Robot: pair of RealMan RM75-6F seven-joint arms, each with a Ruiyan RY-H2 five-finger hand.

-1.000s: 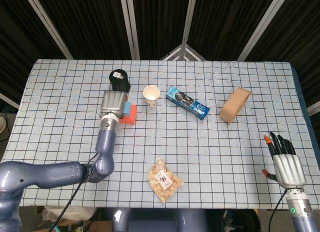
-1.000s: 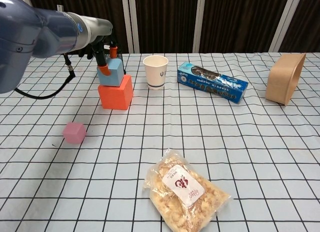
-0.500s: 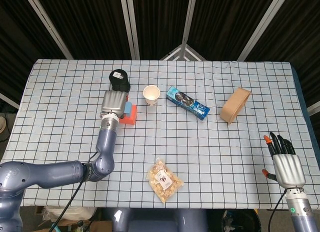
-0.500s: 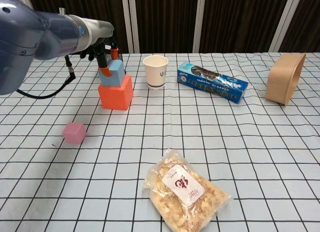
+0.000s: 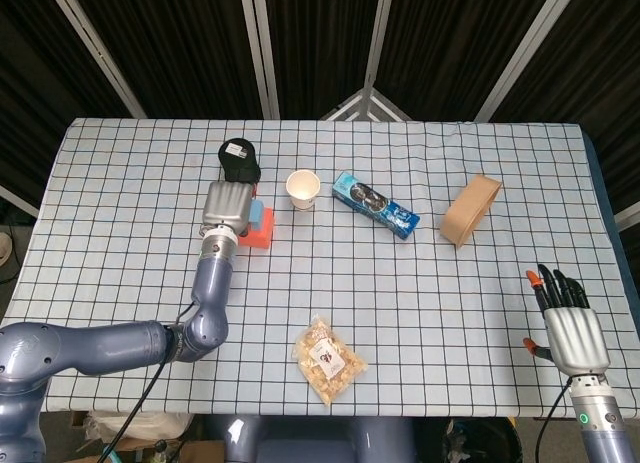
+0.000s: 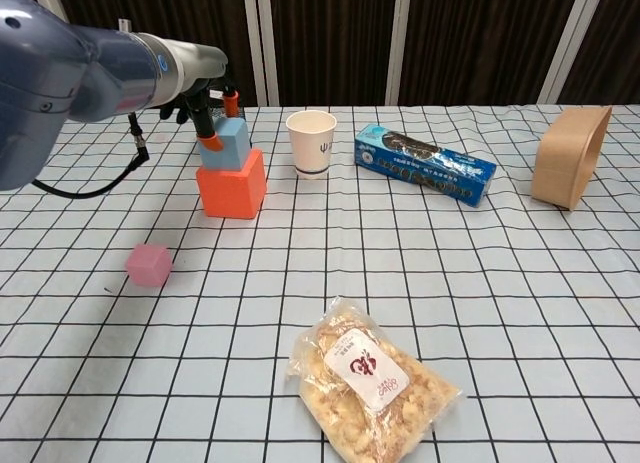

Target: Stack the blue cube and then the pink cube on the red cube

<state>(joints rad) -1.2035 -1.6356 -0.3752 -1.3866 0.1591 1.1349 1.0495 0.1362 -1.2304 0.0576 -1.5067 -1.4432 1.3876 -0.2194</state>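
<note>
Blue cube (image 6: 226,145) looked light and rigid; left hand (image 6: 207,113) pinched its sides atop red cube (image 6: 231,184); right hand (image 5: 573,328) lay open.

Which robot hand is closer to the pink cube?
Left. The left hand is at the blue cube on the red cube, just behind the pink cube. The right hand rests far across the table.

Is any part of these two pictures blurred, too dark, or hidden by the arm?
Head view: evenly lit and sharp; the left hand covers part of the blue cube, and the pink cube is hidden. Chest view: soft shadows; the near left arm looks large and slightly blurred; the pink cube shows clearly.
</note>
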